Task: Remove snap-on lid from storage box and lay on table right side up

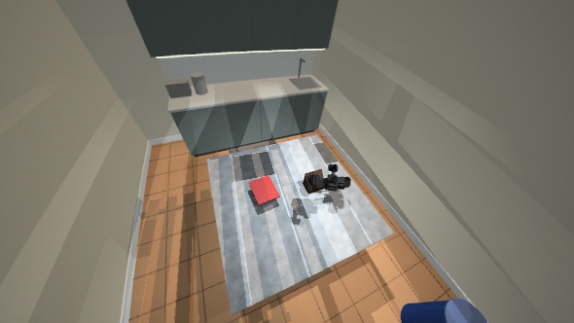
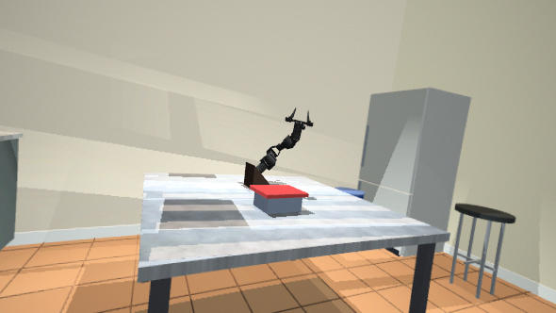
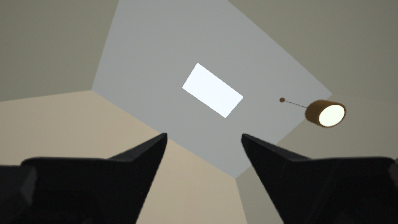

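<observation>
A red snap-on lid (image 1: pixel 264 190) (image 2: pixel 279 190) sits flat on a grey-blue storage box (image 2: pixel 278 205) near the middle of the striped grey table (image 1: pixel 272 263) (image 2: pixel 198 245). My gripper (image 2: pixel 302 115) (image 1: pixel 333 168) (image 3: pixel 204 137) is open and empty. It points upward, raised high above the table, behind and to the right of the box in the exterior view. In the wrist view it faces the ceiling, with neither box nor lid in sight. The arm rises from a brown base block (image 1: pixel 311 180) (image 2: pixel 254 175) just behind the box.
A grey fridge (image 2: pixel 415 151) and a black stool (image 2: pixel 485 214) stand right of the table. A blue bin (image 2: pixel 351 192) (image 1: pixel 438 311) stands on the floor beyond the table's far right side. A kitchen counter (image 1: pixel 243 92) runs along the end wall.
</observation>
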Tool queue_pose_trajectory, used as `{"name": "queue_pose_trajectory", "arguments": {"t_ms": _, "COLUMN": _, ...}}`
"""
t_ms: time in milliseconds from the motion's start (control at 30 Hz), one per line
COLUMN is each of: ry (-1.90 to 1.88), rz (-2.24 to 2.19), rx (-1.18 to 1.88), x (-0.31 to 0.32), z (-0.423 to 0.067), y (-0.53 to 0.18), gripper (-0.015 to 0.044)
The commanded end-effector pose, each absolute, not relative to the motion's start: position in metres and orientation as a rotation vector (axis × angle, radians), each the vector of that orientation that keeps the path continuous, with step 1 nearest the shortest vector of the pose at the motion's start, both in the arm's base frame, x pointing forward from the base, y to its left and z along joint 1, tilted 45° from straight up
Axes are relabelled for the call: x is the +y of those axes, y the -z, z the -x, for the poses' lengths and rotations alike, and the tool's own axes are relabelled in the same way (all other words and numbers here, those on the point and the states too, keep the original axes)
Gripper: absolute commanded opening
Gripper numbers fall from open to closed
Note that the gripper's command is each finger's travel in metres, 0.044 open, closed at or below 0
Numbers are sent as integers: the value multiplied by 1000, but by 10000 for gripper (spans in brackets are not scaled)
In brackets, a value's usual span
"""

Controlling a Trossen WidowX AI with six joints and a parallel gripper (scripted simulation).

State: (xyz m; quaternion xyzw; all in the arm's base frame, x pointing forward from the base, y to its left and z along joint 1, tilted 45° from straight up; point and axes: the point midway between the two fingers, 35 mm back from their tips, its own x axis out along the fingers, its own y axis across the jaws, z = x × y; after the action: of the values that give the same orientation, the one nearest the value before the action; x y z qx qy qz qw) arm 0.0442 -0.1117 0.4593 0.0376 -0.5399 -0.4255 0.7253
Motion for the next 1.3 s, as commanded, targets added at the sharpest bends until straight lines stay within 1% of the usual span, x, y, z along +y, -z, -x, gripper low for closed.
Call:
{"name": "queue_pose_trajectory", "arguments": {"t_ms": 0, "ry": 935, "rz": -79, "rx": -1183, "x": -112, "z": -47, "y": -459, "gripper": 374}}
{"name": "queue_pose_trajectory", "arguments": {"t_ms": 67, "ry": 902, "rz": -49, "rx": -1121, "x": -115, "z": -69, "y": -459, "gripper": 321}}
{"name": "queue_pose_trajectory", "arguments": {"t_ms": 167, "ry": 828, "rz": -8, "rx": -970, "x": -126, "z": -118, "y": -450, "gripper": 243}}
{"name": "queue_pose_trajectory", "arguments": {"t_ms": 200, "ry": 804, "rz": -2, "rx": -917, "x": -130, "z": -133, "y": -445, "gripper": 235}}
{"name": "queue_pose_trajectory", "arguments": {"t_ms": 300, "ry": 733, "rz": -9, "rx": -753, "x": -145, "z": -178, "y": -423, "gripper": 235}}
{"name": "queue_pose_trajectory", "arguments": {"t_ms": 400, "ry": 706, "rz": -20, "rx": -669, "x": -153, "z": -198, "y": -408, "gripper": 235}}
{"name": "queue_pose_trajectory", "arguments": {"t_ms": 633, "ry": 581, "rz": -185, "rx": -282, "x": -188, "z": -267, "y": -319, "gripper": 235}}
{"name": "queue_pose_trajectory", "arguments": {"t_ms": 733, "ry": 546, "rz": -252, "rx": -203, "x": -192, "z": -278, "y": -297, "gripper": 235}}
{"name": "queue_pose_trajectory", "arguments": {"t_ms": 933, "ry": 428, "rz": -600, "rx": 108, "x": -200, "z": -304, "y": -205, "gripper": 235}}
{"name": "queue_pose_trajectory", "arguments": {"t_ms": 1067, "ry": 388, "rz": -794, "rx": 236, "x": -197, "z": -306, "y": -166, "gripper": 235}}
{"name": "queue_pose_trajectory", "arguments": {"t_ms": 1267, "ry": 318, "rz": -1376, "rx": 525, "x": -174, "z": -294, "y": -83, "gripper": 235}}
